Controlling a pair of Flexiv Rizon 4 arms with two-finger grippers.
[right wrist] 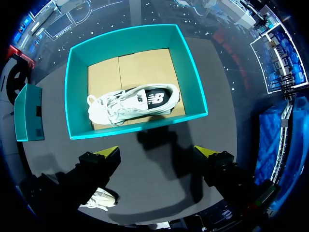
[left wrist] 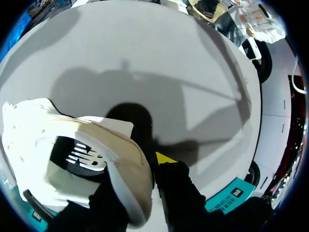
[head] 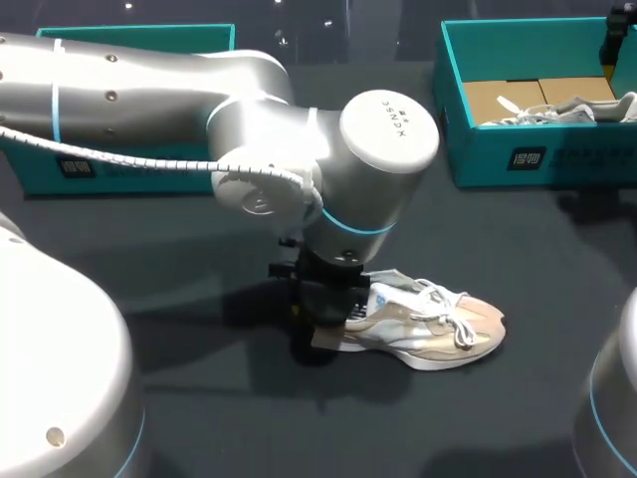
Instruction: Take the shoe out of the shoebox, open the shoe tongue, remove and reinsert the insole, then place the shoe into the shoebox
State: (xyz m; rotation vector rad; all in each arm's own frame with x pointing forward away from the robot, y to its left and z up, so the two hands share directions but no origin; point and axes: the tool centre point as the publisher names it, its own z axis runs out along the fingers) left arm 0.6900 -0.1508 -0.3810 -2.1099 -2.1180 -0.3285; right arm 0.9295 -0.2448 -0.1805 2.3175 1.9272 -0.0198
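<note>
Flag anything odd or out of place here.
Nothing stands out. One shoe stands upright on the table under the left arm; a second shoe rests in the box. Nothing spilled or damaged.

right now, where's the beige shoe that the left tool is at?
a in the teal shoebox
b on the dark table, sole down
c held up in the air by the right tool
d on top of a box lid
b: the beige shoe lies sole down on the table, outside the shoebox, with the left tool at its heel.
</note>
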